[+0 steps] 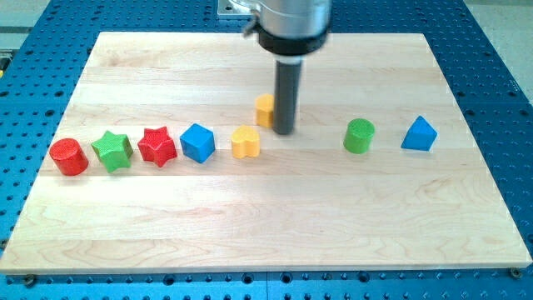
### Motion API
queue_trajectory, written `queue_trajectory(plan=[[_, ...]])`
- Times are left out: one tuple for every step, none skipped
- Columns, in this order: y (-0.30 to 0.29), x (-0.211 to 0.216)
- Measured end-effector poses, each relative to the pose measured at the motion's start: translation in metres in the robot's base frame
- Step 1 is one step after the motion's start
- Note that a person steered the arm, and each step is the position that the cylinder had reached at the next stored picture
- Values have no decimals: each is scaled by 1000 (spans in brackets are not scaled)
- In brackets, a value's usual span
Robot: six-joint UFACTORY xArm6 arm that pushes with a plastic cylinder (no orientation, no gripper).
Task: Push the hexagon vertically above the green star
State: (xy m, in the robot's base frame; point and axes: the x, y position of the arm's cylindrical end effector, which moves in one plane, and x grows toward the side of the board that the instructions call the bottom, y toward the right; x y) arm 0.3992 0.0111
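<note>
Where the dark rod meets the board, my tip point(285, 132) rests at the view's centre, a little above the row of blocks. It is a plain rod end with nothing to open or close, and it holds nothing. The yellow hexagon point(265, 109) stands immediately at the view's left of the rod, touching it or nearly so; the rod covers the block's right edge, so contact cannot be confirmed.

Just below and left of the tip lies a yellow heart-shaped block point(245, 142), apart from the hexagon. Further toward the view's left, in sequence, stand a blue cube point(198, 142), a red star point(156, 147), the green star point(112, 151) and a red cylinder point(68, 157), each close beside the next. The board above the green star carries no block. The hexagon is well to the right of the green star and higher in the view.

To the view's right of the tip stand a green cylinder point(360, 136) and a blue block point(419, 134), its shape uncertain, possibly a triangular prism.

All blocks rest on the wooden board point(266, 225), which lies on a blue perforated table point(500, 50). The arm housing point(291, 21) is cut off at the view's top.
</note>
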Motion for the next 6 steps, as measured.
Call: queue_trajectory(plan=[[-56,-52],[-52,-80],[-81,-108],[-132,-106],[-124,-89],[-173,-93]])
